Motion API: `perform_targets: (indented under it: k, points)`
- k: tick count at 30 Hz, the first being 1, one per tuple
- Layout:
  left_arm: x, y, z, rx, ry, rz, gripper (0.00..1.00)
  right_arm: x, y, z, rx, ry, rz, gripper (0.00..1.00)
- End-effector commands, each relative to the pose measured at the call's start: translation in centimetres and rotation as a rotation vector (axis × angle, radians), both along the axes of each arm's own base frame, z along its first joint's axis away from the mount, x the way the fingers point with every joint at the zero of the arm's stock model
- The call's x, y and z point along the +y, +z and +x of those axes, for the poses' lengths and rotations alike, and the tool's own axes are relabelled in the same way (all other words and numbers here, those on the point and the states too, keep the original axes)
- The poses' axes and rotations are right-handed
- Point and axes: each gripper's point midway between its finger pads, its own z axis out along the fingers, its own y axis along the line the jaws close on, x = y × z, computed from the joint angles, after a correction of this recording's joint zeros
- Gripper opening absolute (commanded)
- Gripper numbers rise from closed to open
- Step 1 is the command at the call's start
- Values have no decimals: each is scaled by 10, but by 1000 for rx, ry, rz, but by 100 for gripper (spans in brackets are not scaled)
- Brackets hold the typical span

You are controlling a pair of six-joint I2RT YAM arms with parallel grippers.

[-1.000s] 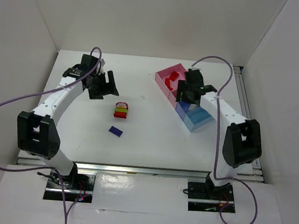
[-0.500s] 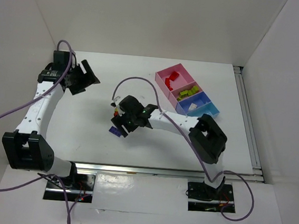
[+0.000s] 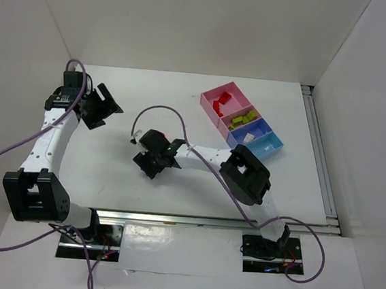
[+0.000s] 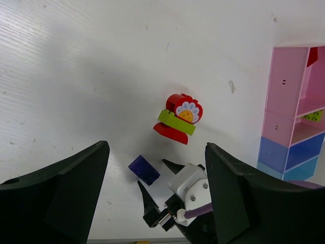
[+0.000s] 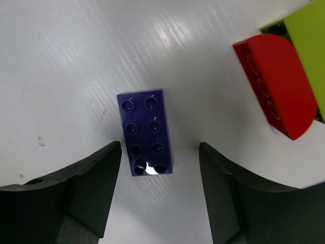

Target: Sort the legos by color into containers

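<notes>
A dark purple brick (image 5: 146, 132) lies flat on the white table. My right gripper (image 5: 160, 190) is open and hovers low over it, one finger on each side of its near end, not touching it. The left wrist view shows the same purple brick (image 4: 144, 170) between the right gripper's black fingertips (image 4: 147, 201). A stack of red, lime green and a red-white flower piece (image 4: 179, 118) lies just beyond. My left gripper (image 3: 103, 106) is open and empty at the far left. The containers (image 3: 220, 94) hold red bricks (image 3: 218, 106), green bricks (image 3: 243, 119) and a pale piece (image 3: 249, 135).
The red brick of the stack (image 5: 274, 91) and its green brick (image 5: 307, 46) lie close to the right finger's side. White walls enclose the table on the left, back and right. The right arm's purple cable (image 3: 158, 110) arches above the table's middle.
My right arm swung from the containers across to the middle and came down over the purple brick. My left arm drew back to the left.
</notes>
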Motion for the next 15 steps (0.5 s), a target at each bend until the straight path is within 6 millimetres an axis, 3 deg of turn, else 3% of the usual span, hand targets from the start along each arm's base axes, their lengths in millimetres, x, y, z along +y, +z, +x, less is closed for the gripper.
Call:
perform_targets:
  k: [1,3,9,13,15]
  points:
    - [-2,0,2,-16,-7,-27,87,17,-1,0,-40,-7,18,68]
    - [-3,0,1,-17,-13,-34,87,13,-16,-4,-29,-17,-19,67]
    - [-4,4,8,-25,-26,-34,87,12,-15,-2,-38,-37,-23,48]
    - [-5,4,8,-27,-41,-35,87,18,-2,3,-59,-44,1,31]
    - [-5,1,9,-18,-40,-36,85,19,1,4,-59,-44,2,29]
